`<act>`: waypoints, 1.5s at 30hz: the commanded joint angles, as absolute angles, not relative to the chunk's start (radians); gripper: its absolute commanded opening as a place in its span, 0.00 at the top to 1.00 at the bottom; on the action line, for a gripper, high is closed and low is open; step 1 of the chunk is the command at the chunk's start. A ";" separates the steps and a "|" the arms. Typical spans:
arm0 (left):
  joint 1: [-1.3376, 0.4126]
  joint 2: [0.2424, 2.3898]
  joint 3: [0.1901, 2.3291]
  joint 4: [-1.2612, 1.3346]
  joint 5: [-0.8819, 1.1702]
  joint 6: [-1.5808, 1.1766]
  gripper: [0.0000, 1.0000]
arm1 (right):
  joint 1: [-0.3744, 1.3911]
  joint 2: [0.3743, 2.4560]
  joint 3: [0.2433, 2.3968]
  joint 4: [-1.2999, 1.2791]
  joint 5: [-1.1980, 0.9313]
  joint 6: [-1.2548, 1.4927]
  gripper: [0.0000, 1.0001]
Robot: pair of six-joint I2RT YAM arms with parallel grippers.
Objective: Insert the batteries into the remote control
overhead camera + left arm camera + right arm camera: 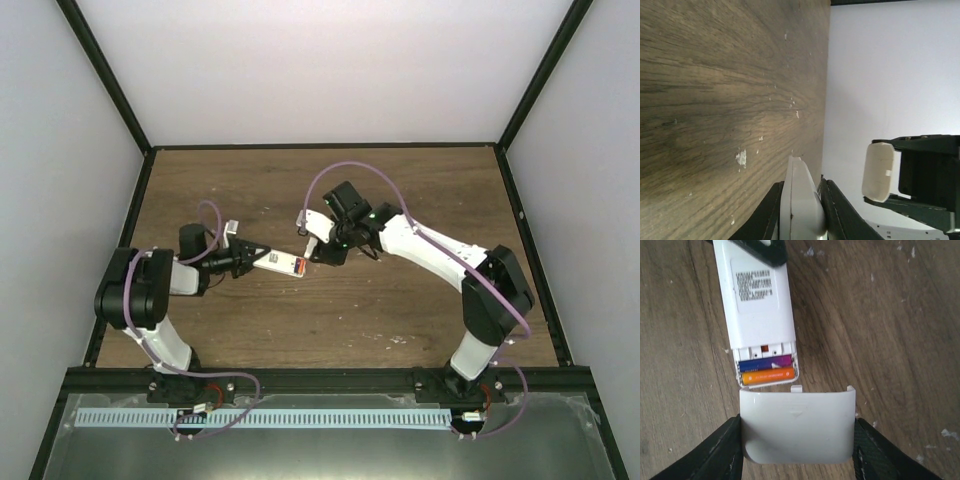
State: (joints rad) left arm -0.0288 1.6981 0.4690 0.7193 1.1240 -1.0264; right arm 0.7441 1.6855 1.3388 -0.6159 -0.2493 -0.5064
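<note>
White remote (757,300) — orange, purple batteries (766,369)

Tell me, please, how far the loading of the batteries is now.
Done: the purple battery and the orange battery lie side by side in the open compartment of the remote control. In hand: the left gripper clamps the remote control, and the right gripper holds the battery cover just short of the opening. Left: closing the cover over the batteries.

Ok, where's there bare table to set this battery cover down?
Bare wood: the far strip of the table along the back wall, and the near stretch by its front edge. Crowded: the middle, where the left gripper holds the remote control and the right gripper holds the battery cover right beside it.
</note>
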 commanded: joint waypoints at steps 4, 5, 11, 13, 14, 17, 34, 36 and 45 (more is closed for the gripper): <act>-0.019 1.777 0.456 0.867 1.118 -1.032 1.00 | 0.738 1.717 1.290 -0.568 -0.281 -0.502 0.58; -0.018 1.793 0.457 0.878 1.119 -1.031 1.00 | 0.738 1.729 1.289 -0.567 -0.279 -0.503 0.58; -0.020 1.877 0.442 0.991 1.126 -1.051 1.00 | 0.738 1.768 1.284 -0.543 -0.277 -0.507 0.58; -0.019 1.911 0.428 1.061 1.125 -1.081 1.00 | 0.738 1.777 1.279 -0.535 -0.275 -0.513 0.58; -0.020 1.929 0.421 1.099 1.122 -1.099 1.00 | 0.738 1.782 1.275 -0.528 -0.278 -0.514 0.58; -0.021 1.998 0.392 1.295 1.112 -1.189 1.00 | 0.738 1.797 1.269 -0.514 -0.293 -0.519 0.58; -0.020 2.216 0.376 1.601 1.063 -1.342 1.00 | 0.739 1.851 1.269 -0.456 -0.293 -0.564 0.58; -0.016 2.224 0.376 1.602 1.059 -1.340 1.00 | 0.739 1.866 1.281 -0.456 -0.293 -0.572 0.58; 0.003 2.224 0.364 1.602 1.068 -1.329 1.00 | 0.737 1.944 1.368 -0.476 -0.346 -0.599 0.58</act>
